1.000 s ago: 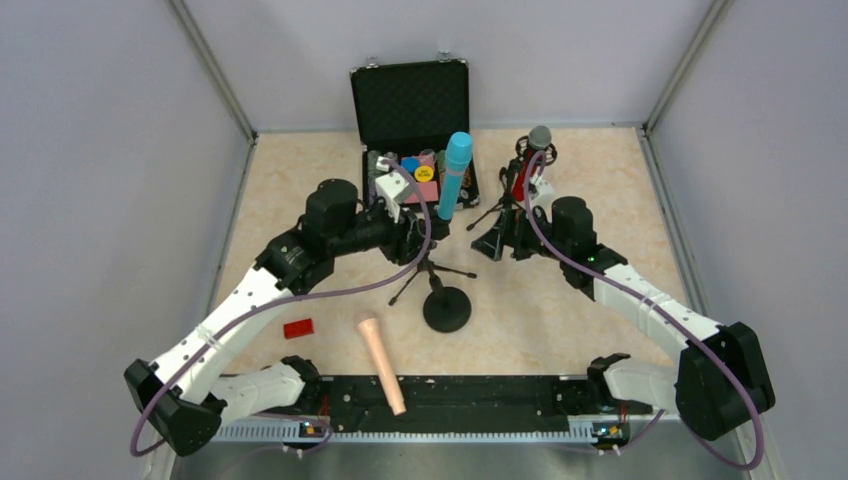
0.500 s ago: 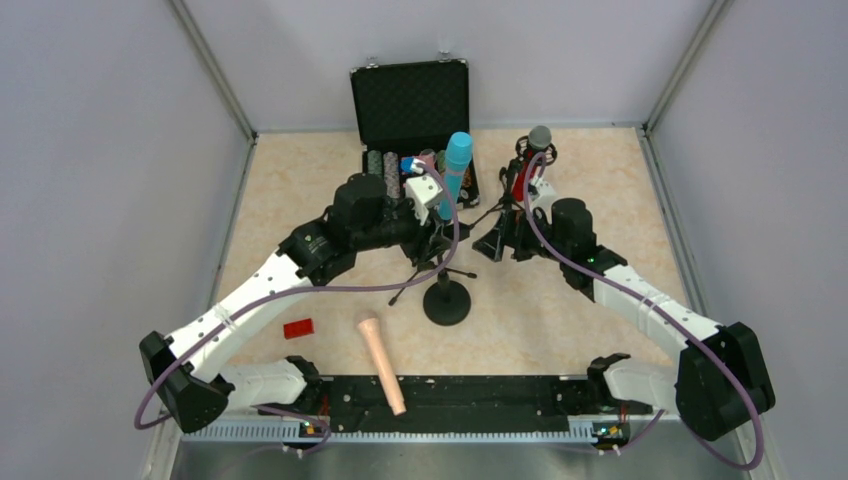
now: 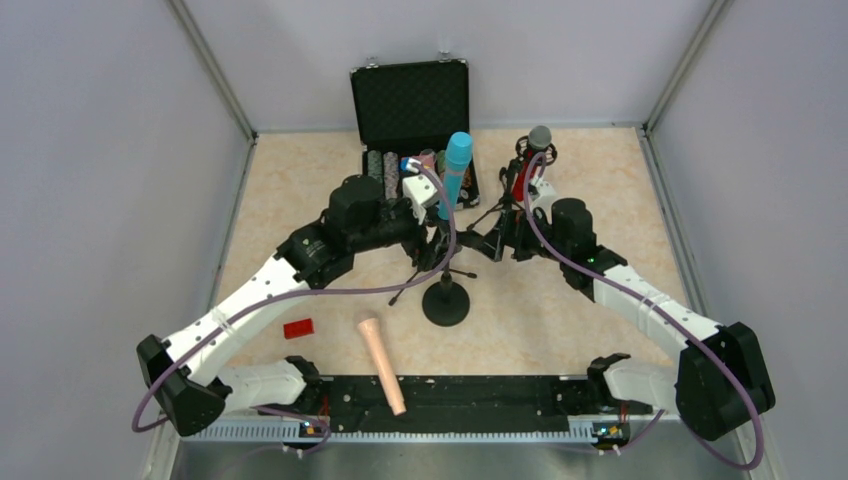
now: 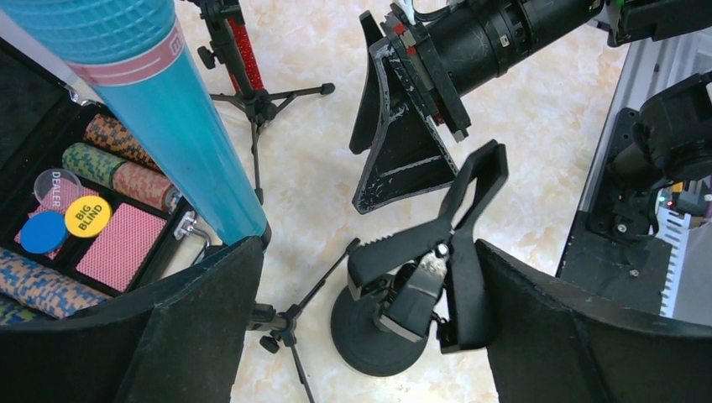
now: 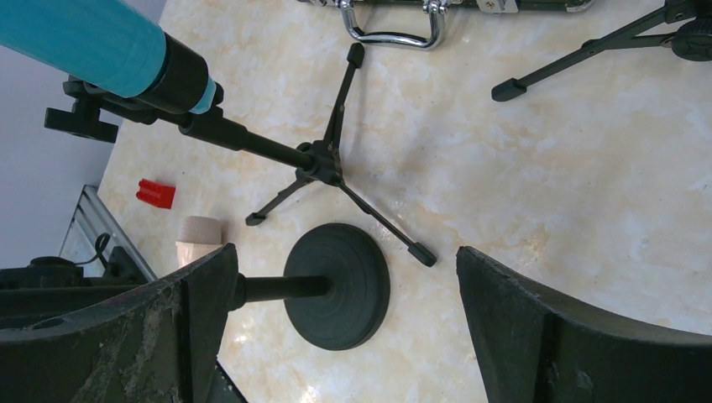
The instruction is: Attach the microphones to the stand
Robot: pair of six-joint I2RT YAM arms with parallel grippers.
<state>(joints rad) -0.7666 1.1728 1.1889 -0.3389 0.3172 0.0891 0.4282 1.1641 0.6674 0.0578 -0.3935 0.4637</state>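
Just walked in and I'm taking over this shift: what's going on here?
Two arms are putting mics on stands. The blue mic and red mic sit upright on tripods. The peach mic lies on the table, untouched. The left gripper and right gripper, both open and empty, hover by the empty round-base stand, the left one at its clip.

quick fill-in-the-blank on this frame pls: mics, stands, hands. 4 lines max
1. The microphone lying flat on the table is ____ in colour.
2. Counting the light blue microphone and the red microphone, ____ microphones are on stands.
3. In the top view, the red block lies to the ____ of the flat-lying microphone.
4. The left hand and the right hand are both ____.

Missing words: peach; two; left; open
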